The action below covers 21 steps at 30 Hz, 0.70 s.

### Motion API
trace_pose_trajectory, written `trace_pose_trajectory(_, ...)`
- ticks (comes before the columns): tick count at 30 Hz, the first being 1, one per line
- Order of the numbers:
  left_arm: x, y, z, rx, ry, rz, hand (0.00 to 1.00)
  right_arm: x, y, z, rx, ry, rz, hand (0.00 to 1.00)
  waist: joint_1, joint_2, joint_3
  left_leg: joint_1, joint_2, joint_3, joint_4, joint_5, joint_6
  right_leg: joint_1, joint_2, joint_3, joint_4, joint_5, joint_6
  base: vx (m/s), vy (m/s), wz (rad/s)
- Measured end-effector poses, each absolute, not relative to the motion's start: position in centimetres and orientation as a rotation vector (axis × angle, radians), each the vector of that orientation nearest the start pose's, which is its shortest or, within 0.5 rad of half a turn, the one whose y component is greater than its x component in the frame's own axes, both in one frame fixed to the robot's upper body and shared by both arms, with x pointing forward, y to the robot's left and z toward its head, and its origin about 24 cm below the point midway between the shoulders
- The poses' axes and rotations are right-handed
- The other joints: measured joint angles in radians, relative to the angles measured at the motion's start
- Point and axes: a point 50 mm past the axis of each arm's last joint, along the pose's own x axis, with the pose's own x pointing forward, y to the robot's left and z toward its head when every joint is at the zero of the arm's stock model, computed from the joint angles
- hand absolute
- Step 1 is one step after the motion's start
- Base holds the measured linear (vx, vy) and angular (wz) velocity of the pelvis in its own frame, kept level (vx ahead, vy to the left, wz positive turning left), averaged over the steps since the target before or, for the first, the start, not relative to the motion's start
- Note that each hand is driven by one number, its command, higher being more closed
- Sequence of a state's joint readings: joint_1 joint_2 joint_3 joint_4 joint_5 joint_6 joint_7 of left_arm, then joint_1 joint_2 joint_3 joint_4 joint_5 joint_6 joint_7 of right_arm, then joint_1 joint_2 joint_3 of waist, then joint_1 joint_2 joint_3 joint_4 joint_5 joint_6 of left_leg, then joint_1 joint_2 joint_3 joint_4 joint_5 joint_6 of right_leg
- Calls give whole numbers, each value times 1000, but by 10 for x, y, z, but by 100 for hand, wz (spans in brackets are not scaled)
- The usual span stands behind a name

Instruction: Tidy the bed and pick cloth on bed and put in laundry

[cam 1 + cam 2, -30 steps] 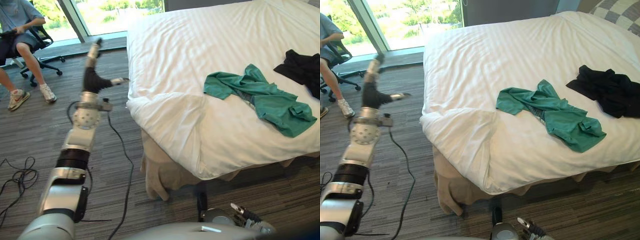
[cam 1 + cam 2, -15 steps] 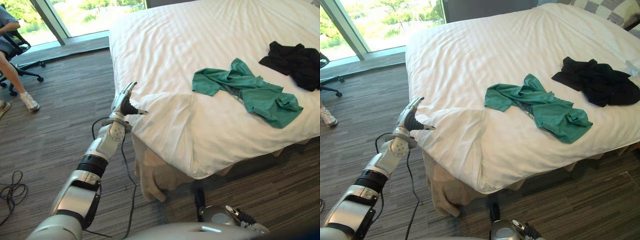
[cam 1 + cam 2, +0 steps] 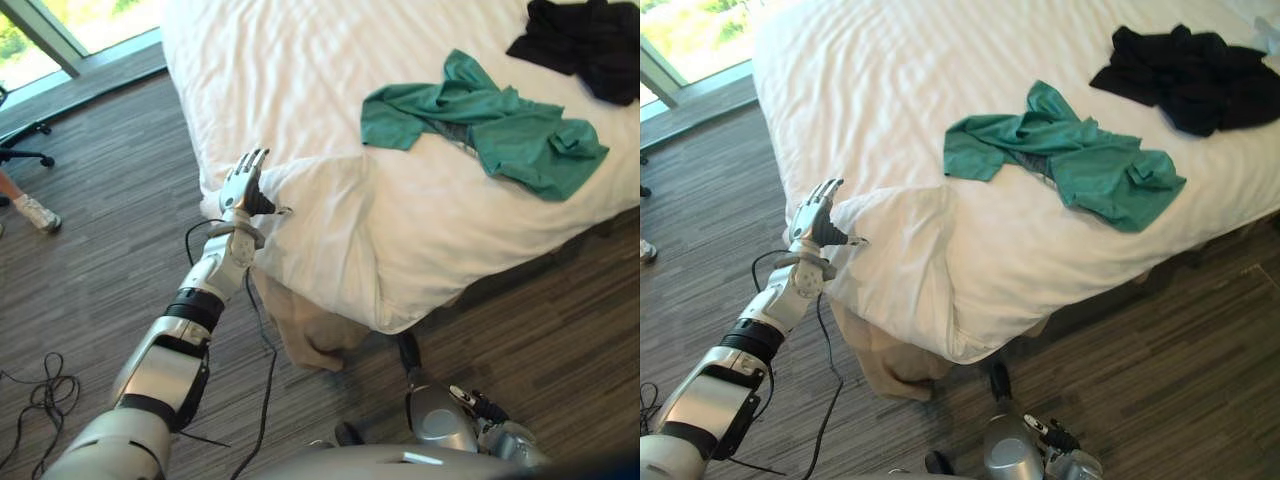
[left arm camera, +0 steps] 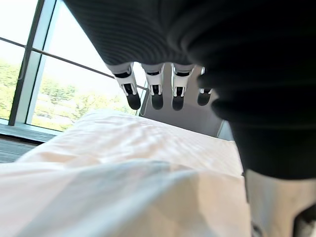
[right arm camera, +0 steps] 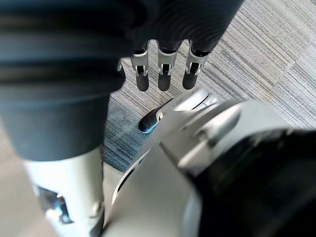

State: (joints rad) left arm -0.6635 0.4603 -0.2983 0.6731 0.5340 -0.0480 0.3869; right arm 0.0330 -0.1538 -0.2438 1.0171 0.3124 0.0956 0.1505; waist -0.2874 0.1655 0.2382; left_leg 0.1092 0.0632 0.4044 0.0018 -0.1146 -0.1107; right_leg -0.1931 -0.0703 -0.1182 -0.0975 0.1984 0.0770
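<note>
Left hand (image 3: pixel 243 185), fingers straight, beside the white duvet (image 3: pixel 330 230) corner.

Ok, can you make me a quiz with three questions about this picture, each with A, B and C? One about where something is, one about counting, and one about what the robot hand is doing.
1. Where is the green cloth?
A. on the floor
B. in a basket
C. on the white bed

2. How many loose cloths lie on the bed?
A. two
B. one
C. four

3. How are the fingers of the left robot hand?
A. curled round the green cloth
B. straight and holding nothing
C. pinching a shoe

Answers:
1 C: it lies spread on the bed's cover.
2 A: the green cloth, and a black cloth beyond it.
3 B: the fingers reach out straight by the bed's corner, with nothing in them.
</note>
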Motion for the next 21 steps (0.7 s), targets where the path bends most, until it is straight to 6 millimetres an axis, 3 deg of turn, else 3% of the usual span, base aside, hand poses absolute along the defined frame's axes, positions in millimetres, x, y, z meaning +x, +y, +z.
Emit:
trace_pose_trajectory(4,373,192,129,1106,-295,200,0,119,-236,-147,338,996,-327,0,-31,17,54,-13,1,3,0,5,2,-16,0,13,0,2,-4,-35,-26,-3)
trace_pose_trajectory(7,374,194,128,1110,-255,220,0,123,-236,-145,333,974,-324,0,-46,24,68,-39,1,25,0,7,2,-49,1,22,0,6,-14,-49,-33,-13)
trace_pose_trajectory(8,374,194,124,1115,-217,215,100,126,-236,-144,333,965,-321,0,-56,25,81,-40,1,25,0,7,2,-50,1,22,0,6,-15,-40,-22,1)
trace_pose_trajectory(13,378,193,108,1083,-6,99,100,136,-233,-140,329,924,-302,0,-70,24,91,-64,4,27,-3,6,2,-78,0,23,-1,10,-14,-55,-25,1)
trace_pose_trajectory(21,381,188,111,935,0,32,100,148,-231,-134,309,882,-269,0,-61,35,101,-72,13,23,0,-17,7,-76,3,15,-1,15,-8,-15,-2,6)
